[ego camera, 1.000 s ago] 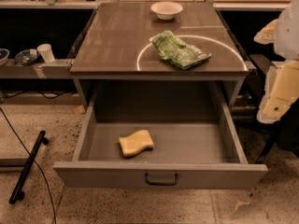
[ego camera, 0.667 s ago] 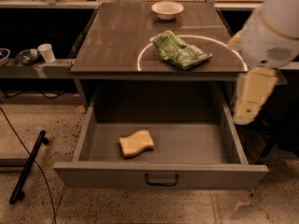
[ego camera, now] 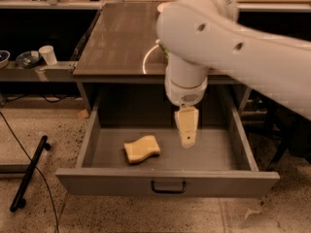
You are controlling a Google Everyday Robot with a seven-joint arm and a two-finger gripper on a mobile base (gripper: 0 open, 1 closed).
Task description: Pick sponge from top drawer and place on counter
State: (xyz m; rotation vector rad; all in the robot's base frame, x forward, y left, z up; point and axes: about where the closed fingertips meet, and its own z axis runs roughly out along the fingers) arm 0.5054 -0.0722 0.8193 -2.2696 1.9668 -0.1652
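Camera view. Top drawer [ego camera: 167, 181] stands pulled open at lower centre, with a dark handle [ego camera: 168, 187] on its front panel. Inside it the sponge [ego camera: 141, 149], pale yellow, lies flat on the floor left of centre. Gripper [ego camera: 187, 140] hangs in the drawer, right of the sponge and apart from it, pointing down; clenched or released, cannot tell. Counter [ego camera: 121, 38] sits above, partly hidden by the white arm [ego camera: 233, 47].

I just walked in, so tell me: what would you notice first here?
The big white robot arm fills the upper right, its tool hanging over the open top drawer. Left of it in the picture, the pale yellow sponge lies on the drawer floor, untouched.
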